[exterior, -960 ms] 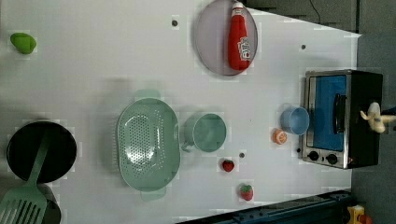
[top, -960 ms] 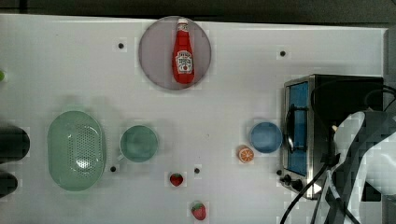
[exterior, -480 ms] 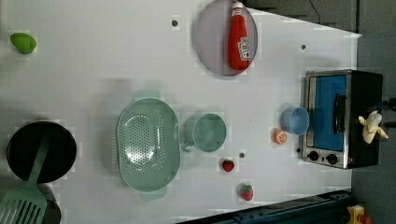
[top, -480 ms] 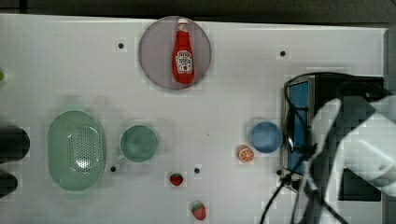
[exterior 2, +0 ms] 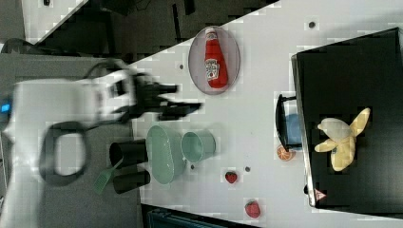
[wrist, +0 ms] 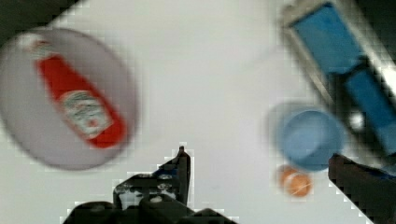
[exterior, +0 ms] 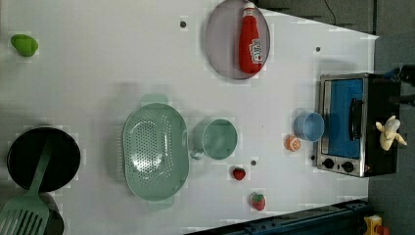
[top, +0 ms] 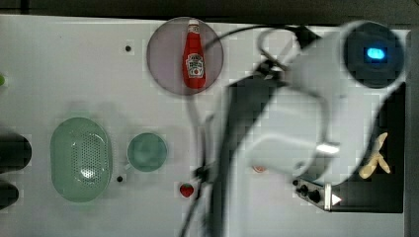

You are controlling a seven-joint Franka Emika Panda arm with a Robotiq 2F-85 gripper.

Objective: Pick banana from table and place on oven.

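The pale yellow banana (top: 375,157) (exterior: 390,133) (exterior 2: 343,138) lies on the black top of the oven (top: 375,197) (exterior: 342,122) (exterior 2: 351,66), with nothing holding it. The oven stands at the white table's (exterior: 98,73) end, its blue glass door facing the blue cup. My gripper (exterior 2: 189,97) (wrist: 258,156) is open and holds nothing. It hangs over the table between the ketchup plate and the blue cup, well away from the banana. My blurred white arm (top: 296,113) crosses the middle of the top view.
A ketchup bottle (exterior: 250,41) lies on a grey plate (exterior: 222,44). A blue cup (exterior: 308,126) and an orange slice (exterior: 292,143) sit by the oven door. A green cup (exterior: 219,139), a colander (exterior: 154,149), two strawberries (exterior: 239,173) and a black pan (exterior: 41,159) lie further off.
The banana came to rest on the oven top and was let go. My arm has swung away from the oven toward the middle of the table.
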